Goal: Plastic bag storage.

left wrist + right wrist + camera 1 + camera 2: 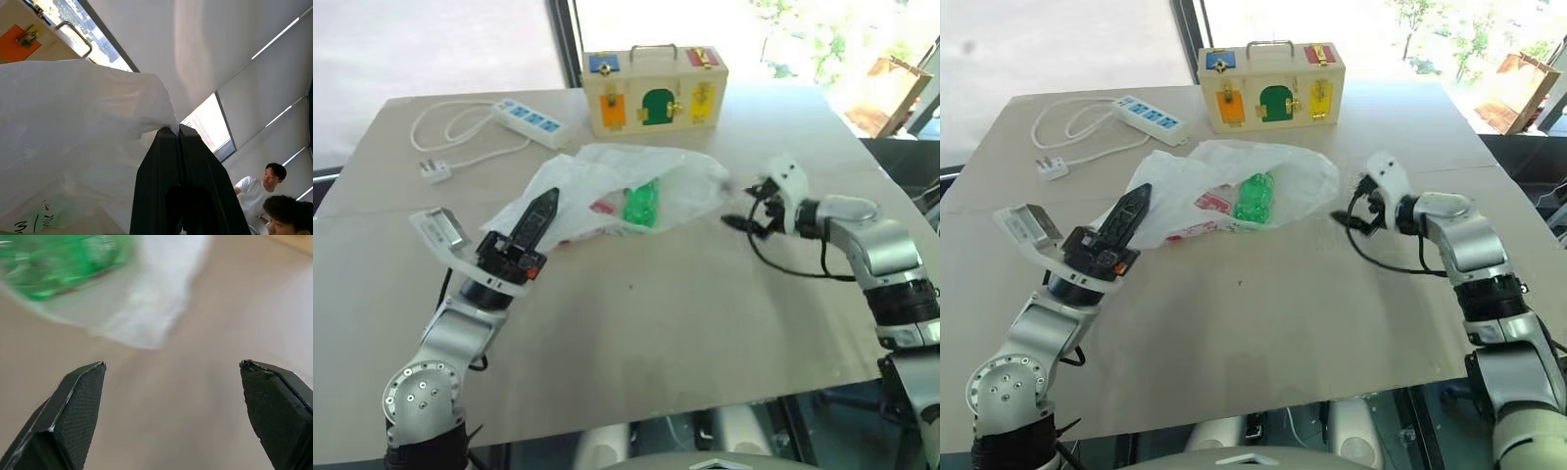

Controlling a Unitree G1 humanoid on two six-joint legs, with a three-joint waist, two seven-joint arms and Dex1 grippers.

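The plastic bag (597,176) lies crumpled on the table, whitish and translucent, with a red printed patch and a green bottle (642,203) showing through its film. My left gripper (546,201) is shut on the bag's left edge and holds that edge well off the table. In the left wrist view the film is pinched at the closed fingertips (168,134). My right gripper (741,208) stands open just right of the bag, apart from it, with nothing between its fingers (80,387). Bag (146,308) and bottle (54,264) lie ahead of it.
A wooden latch box (654,88) with coloured doors stands at the table's far side. A white power strip (530,122) with its cord and plug (435,170) lies at the back left. The table's right edge (901,211) is close to my right arm. People (259,188) appear in the left wrist view.
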